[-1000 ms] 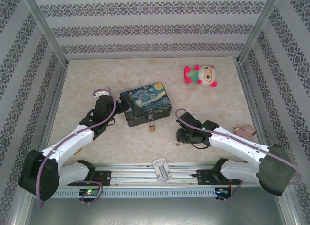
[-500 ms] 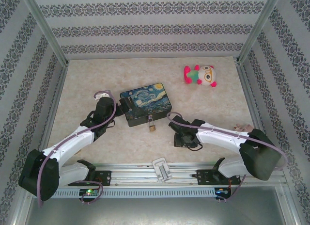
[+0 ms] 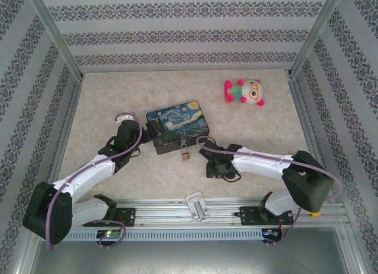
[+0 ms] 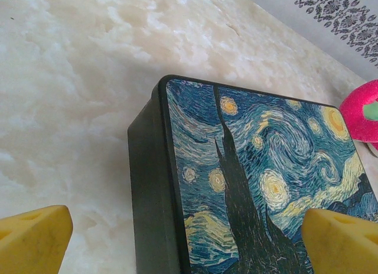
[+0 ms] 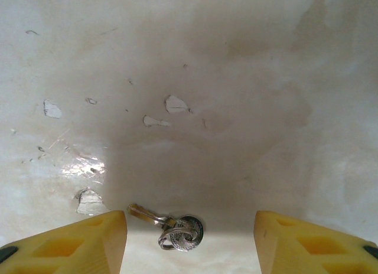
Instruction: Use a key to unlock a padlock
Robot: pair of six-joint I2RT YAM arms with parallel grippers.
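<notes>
Right gripper (image 5: 189, 243) released, jaws apart, nothing clamped. Key (image 5: 155, 218) with small ring lies flat on table (image 5: 248, 79) between its fingers, nearer finger (image 5: 71, 241) at left of wrist view, touching neither. Padlock (image 3: 185, 152) just ahead and left of right gripper, against front side of painted tin (image 3: 177, 127), shackle end toward tin. Left gripper (image 4: 188, 241) spread wide, holding nothing, at tin's corner: one finger over table, other over lid. Plush toy (image 3: 243, 91) well beyond right gripper

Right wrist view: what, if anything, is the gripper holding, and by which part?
Nothing is held. The right gripper has its jaws open, and the key lies loose on the table between them.
</notes>
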